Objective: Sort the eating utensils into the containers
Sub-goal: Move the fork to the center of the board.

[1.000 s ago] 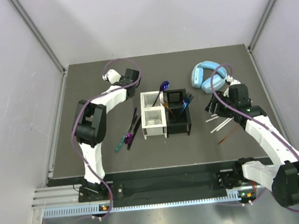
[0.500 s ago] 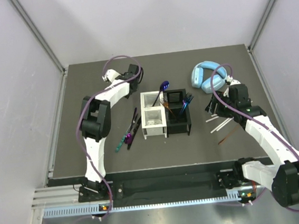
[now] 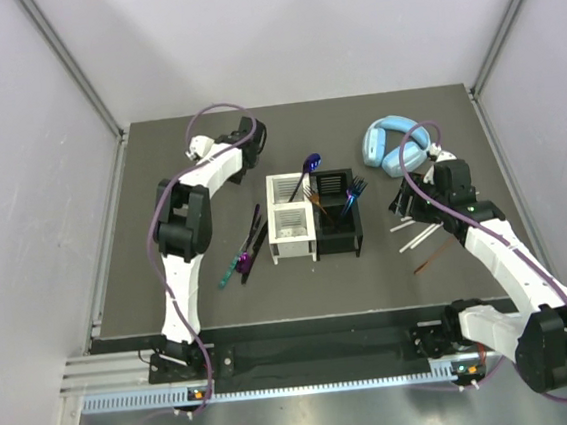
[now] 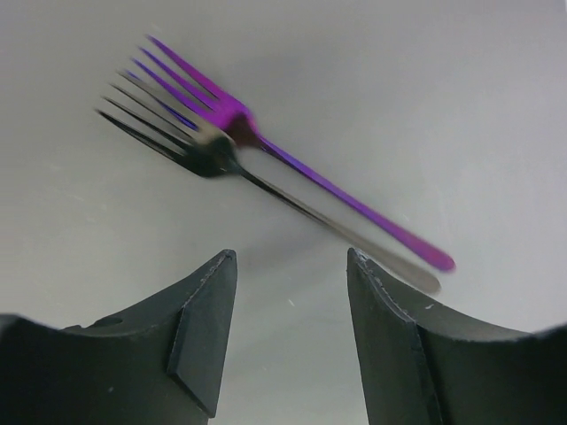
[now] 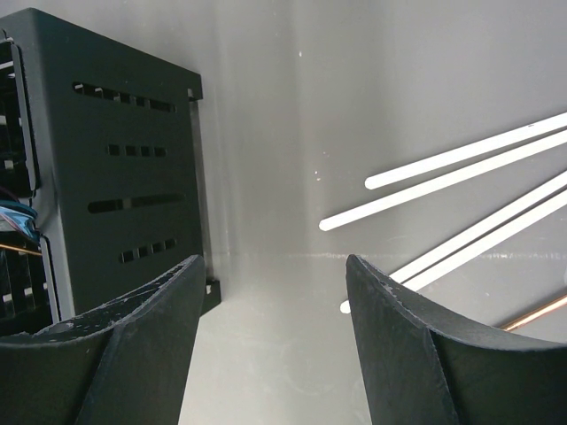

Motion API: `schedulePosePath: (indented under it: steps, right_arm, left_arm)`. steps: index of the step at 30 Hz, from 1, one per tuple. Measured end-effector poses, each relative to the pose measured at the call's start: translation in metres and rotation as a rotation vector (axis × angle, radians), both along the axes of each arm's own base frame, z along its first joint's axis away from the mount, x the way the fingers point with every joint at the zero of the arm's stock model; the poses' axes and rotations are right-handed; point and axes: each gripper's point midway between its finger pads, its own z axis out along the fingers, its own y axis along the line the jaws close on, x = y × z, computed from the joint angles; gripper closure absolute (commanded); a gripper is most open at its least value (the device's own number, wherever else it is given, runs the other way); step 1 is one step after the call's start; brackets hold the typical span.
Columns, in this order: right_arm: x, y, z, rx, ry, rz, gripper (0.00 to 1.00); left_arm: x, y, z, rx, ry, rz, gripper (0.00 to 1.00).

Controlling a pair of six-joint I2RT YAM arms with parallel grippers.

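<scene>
Hovering with fingers spread and nothing between them, the left gripper (image 4: 291, 258) hangs beyond the far-left corner of the white caddy (image 3: 293, 256). Its wrist view shows a purple fork (image 4: 266, 142) and a darker fork (image 4: 205, 158) lying together, blurred, ahead of the fingertips. The black caddy (image 3: 339, 247) touches the white caddy's right side, with a blue fork (image 3: 356, 189) jutting from it and a purple spoon (image 3: 310, 163) rising at the pair's far end. Just left of the white caddy lies loose cutlery (image 3: 252, 234). Well to its right, past the black one, the right gripper (image 5: 275, 261), also spread and empty, hangs near white sticks (image 3: 413, 232) and a brown stick (image 3: 429, 262) on the table (image 3: 170, 284). Farther back on that side lie headphones (image 3: 389, 144).
</scene>
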Motion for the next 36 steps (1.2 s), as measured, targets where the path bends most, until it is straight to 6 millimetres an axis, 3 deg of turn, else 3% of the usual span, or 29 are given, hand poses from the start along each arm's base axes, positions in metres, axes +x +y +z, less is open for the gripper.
schedulePosePath:
  steps: [7,17,36]
  right_arm:
    - [0.0,0.002,-0.006,0.004,0.023,0.008,0.35]
    - [0.0,0.002,-0.008,0.005,0.031,0.011,0.35]
    - [-0.001,0.002,-0.013,0.005,0.044,0.012,0.35]
  left_arm:
    - [-0.006,0.017,-0.004,-0.006,0.016,0.069,0.43]
    - [0.001,0.021,-0.023,-0.011,0.043,0.112,0.44]
    - [0.006,0.042,-0.023,-0.014,0.044,0.162,0.45]
